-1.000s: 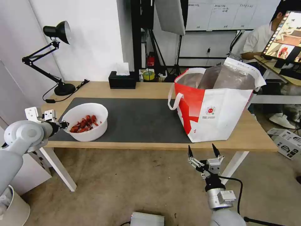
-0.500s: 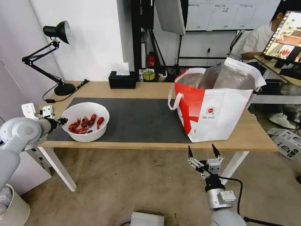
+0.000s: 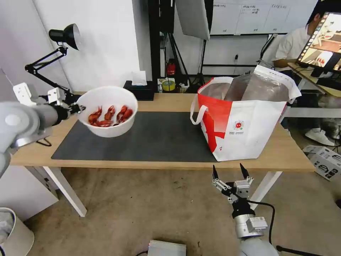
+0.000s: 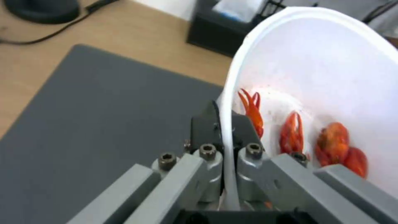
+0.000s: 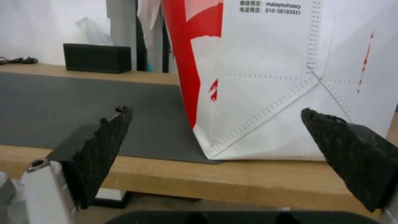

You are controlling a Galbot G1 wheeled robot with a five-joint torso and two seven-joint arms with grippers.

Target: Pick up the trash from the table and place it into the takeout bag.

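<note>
Left gripper (image 3: 75,108): pinching the near rim of the round white plastic bowl of red crayfish shells (image 3: 107,111), one finger inside, one outside!
Change: bowl was sitting on the dark grey mat (image 3: 156,137) a second ago; now it's up and clear, tilted slightly.
Takeout bag (image 3: 245,117): big white-and-red foil-lined bag, well off to the right of the bowl, mouth open.
Meaning: pickup done, the carry across looks next.
Right gripper (image 3: 229,173): parked in front of the light-wood table (image 3: 284,156) edge, fingers spread wide, empty.
</note>
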